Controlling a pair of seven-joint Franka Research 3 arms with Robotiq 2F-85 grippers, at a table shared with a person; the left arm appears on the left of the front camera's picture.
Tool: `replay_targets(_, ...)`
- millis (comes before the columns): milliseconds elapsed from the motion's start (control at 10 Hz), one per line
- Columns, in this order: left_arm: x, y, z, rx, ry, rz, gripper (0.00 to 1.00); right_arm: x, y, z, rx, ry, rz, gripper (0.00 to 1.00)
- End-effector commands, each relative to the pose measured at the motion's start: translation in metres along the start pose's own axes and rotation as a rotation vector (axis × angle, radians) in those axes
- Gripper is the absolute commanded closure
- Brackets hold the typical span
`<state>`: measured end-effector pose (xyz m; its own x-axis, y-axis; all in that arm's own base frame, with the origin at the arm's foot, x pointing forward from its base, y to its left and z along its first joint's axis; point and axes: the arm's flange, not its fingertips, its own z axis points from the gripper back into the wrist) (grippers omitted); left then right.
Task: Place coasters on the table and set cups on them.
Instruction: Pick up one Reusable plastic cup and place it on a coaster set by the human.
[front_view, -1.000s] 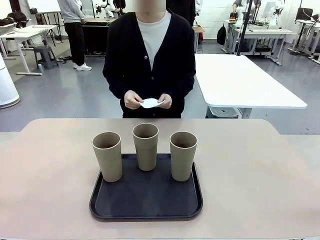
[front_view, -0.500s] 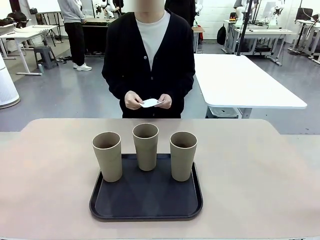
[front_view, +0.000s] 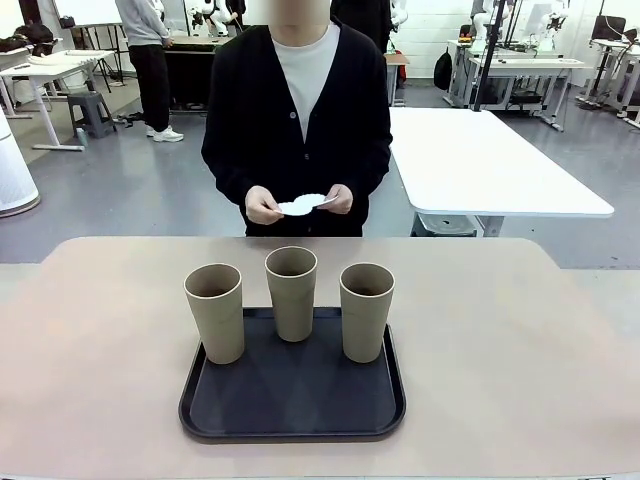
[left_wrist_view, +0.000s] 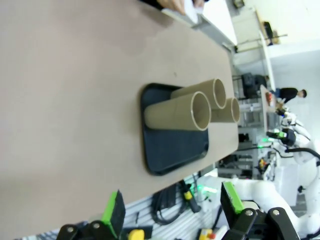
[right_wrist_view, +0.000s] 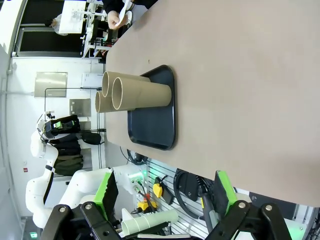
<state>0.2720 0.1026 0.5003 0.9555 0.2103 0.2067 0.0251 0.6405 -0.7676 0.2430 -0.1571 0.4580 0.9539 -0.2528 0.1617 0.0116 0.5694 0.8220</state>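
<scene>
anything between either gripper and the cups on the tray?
Nothing visible. The left gripper and right gripper hang open off the near edge, with only beige-tan tabletop between them and the three tall tapered beige-brown tumblers on the black rounded-square tray. The thin white scalloped coasters are in the person's hands, beyond the far edge.

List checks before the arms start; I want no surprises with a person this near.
1. Cups upright on tray: ok.
2. Coasters laid on table: not ok; they are in the person's hands, beyond the far edge.
3. Enough coasters for three cups: cannot tell.
4. Left gripper open, holding nothing: ok.
5. Right gripper open, holding nothing: ok.
</scene>
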Motion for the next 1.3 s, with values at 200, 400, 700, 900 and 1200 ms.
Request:
replay_targets(200, -0.0008, -0.0012, 0.0012, -0.019, -0.001, -0.011, 0.00, 0.0012, -0.0008, -0.0001, 0.018, 0.000, 0.011, 0.00)
replay_targets(400, -0.0008, -0.0012, 0.0012, -0.019, -0.001, -0.011, 0.00, 0.0012, -0.0008, -0.0001, 0.018, 0.000, 0.011, 0.00)
replay_targets(700, -0.0008, -0.0012, 0.0012, -0.019, -0.001, -0.011, 0.00, 0.0012, -0.0008, -0.0001, 0.018, 0.000, 0.011, 0.00)
replay_targets(900, -0.0008, -0.0012, 0.0012, -0.019, -0.001, -0.011, 0.00, 0.0012, -0.0008, -0.0001, 0.018, 0.000, 0.011, 0.00)
replay_targets(1200, -0.0008, -0.0012, 0.0012, -0.019, -0.001, -0.011, 0.00, 0.0012, -0.0008, -0.0001, 0.018, 0.000, 0.011, 0.00)
